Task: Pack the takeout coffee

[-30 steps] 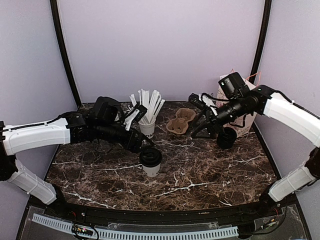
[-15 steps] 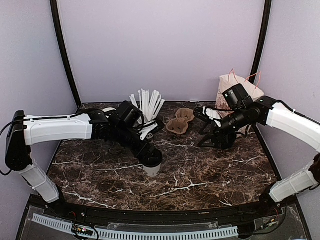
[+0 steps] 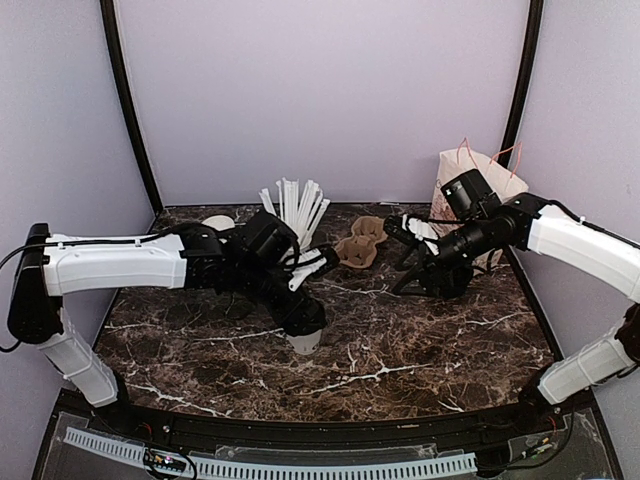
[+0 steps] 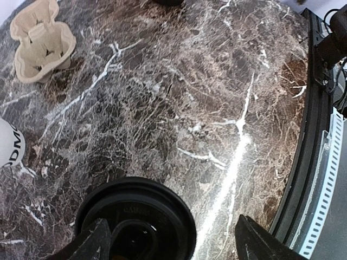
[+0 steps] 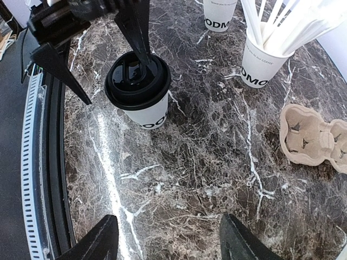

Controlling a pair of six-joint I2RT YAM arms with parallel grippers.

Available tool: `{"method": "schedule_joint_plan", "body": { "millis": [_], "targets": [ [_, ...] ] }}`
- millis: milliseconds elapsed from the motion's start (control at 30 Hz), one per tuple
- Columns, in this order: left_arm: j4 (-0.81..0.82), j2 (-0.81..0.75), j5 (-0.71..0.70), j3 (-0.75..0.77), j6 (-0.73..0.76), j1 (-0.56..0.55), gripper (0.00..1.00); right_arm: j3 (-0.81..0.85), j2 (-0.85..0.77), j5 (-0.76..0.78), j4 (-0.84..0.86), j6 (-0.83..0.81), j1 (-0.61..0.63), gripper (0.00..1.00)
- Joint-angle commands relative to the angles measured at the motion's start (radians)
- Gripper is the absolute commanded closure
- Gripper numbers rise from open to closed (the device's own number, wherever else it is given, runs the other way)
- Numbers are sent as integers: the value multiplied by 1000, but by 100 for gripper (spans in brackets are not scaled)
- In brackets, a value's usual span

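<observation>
Half the coffee (image 3: 306, 343) under left hand (image 3: 303, 312)

**Lighting/IQ: soft, even, usable**

Top view: bright diffuse light from above, no hard shadows. The dark worktop (image 3: 420, 340) holds its vein detail and the frame is sharp throughout.

Both wrist views: one bright glare streak on the glossy marble.

Left wrist: the left claw (image 4: 172, 227) and the takeout coffee (image 4: 135, 216) lid are very close and soft, with detail sunk in black.

Right wrist: crisp centre, only a soft shadow beside the coffee. The white straw cup (image 5: 264, 67) is near clipping. The perforated rail (image 5: 33, 179) bows at the left edge.
</observation>
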Motion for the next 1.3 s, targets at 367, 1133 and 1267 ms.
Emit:
{"method": "schedule_joint_plan", "body": {
  "millis": [367, 1133, 1267],
  "targets": [
    [-178, 20, -155, 101, 34, -8, 7, -76, -74, -7, 101, 53, -75, 35],
    [-196, 83, -86, 151, 2, 19, 26, -103, -85, -48, 122, 72, -103, 35],
    [-222, 31, -102, 141, -13, 35, 29, -104, -88, -51, 122, 73, -104, 35]
  ]
}}
